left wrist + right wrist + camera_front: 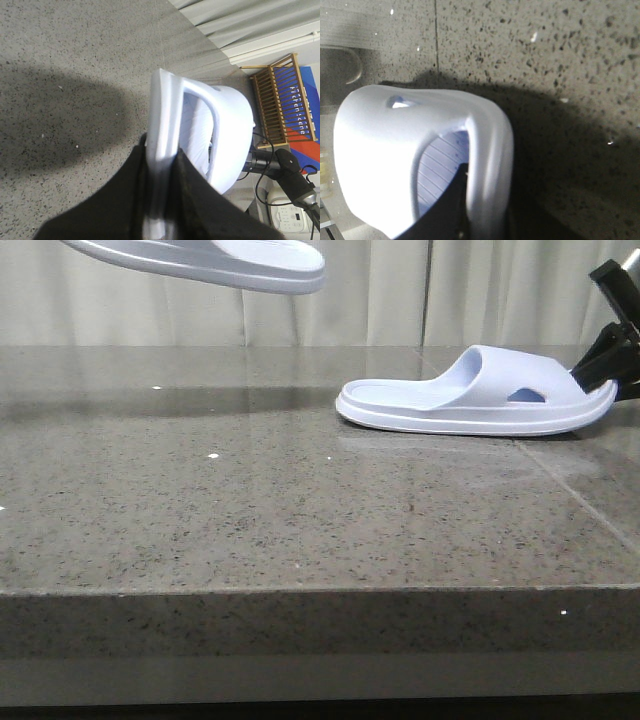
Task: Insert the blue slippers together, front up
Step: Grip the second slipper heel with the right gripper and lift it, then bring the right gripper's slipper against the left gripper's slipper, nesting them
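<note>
Slippers still apart: one (pixel 215 262) hangs high over the table (pixel 250 510) clamped in the left gripper (pixel 162 200), the other (pixel 480 395) sits sole-down, toe pinched by the right gripper (pixel 465 210); nesting not started.

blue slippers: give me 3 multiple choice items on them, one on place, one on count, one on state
1. Where is the slipper held by the left gripper?
A. in the air above the table
B. flat on the table
C. inside the other slipper

2. How many blue slippers show in the front view?
A. one
B. two
C. three

3. How does the slipper on the table lie?
A. sole up
B. on its side
C. sole down, strap up

Answers:
1. A, the raised slipper hangs at the top of the front view, clear of the granite table.
2. B, one raised, one resting.
3. C, its sole is flat on the table, and the right gripper has its jaws on the slipper's edge.
</note>
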Available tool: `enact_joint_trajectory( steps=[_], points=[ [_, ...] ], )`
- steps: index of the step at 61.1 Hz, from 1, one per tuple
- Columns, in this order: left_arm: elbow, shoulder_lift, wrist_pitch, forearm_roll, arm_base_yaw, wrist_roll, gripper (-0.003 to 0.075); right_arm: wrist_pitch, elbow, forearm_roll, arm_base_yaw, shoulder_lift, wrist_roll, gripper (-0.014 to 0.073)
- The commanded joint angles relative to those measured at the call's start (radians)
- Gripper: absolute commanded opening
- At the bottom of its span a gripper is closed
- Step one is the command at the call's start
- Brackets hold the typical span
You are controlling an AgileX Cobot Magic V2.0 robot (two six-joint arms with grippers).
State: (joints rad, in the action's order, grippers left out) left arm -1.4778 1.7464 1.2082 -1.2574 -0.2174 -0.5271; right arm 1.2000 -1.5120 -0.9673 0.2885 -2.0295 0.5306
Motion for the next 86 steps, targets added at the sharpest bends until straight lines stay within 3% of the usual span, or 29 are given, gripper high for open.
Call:
enact_joint_trajectory(
  steps=[1,12,35,51,69,86],
  points=[
    [-0.023,-0.054,0.070,-0.090,0.001,0.006,-0.0019,0.056,-0.044,-0.002,0.010,0.037,0.014,-0.0055],
    [-0.023,-0.054,0.070,-0.090,0.001,0.006,-0.0019,0.130,-0.130,-0.065,0.037,0.088,-0.010,-0.0059],
    [-0.023,-0.054,0.068,-0.093,0.001,0.006,-0.0019,0.131,-0.252,-0.163,0.064,0.271,-0.064,-0.0059],
    [-0.023,-0.054,0.081,-0.098,0.001,0.006,-0.0019,0.130,-0.277,-0.358,0.031,0.292,-0.055,-0.0059],
    [-0.023,-0.054,0.081,-0.136,0.062,0.006,-0.0019,0.069,-0.277,-0.361,-0.075,0.289,-0.044,-0.0059],
    [-0.023,-0.060,0.081,-0.184,0.091,0.006,-0.0019,0.058,-0.277,-0.359,-0.087,0.276,-0.044,-0.0059]
  ],
)
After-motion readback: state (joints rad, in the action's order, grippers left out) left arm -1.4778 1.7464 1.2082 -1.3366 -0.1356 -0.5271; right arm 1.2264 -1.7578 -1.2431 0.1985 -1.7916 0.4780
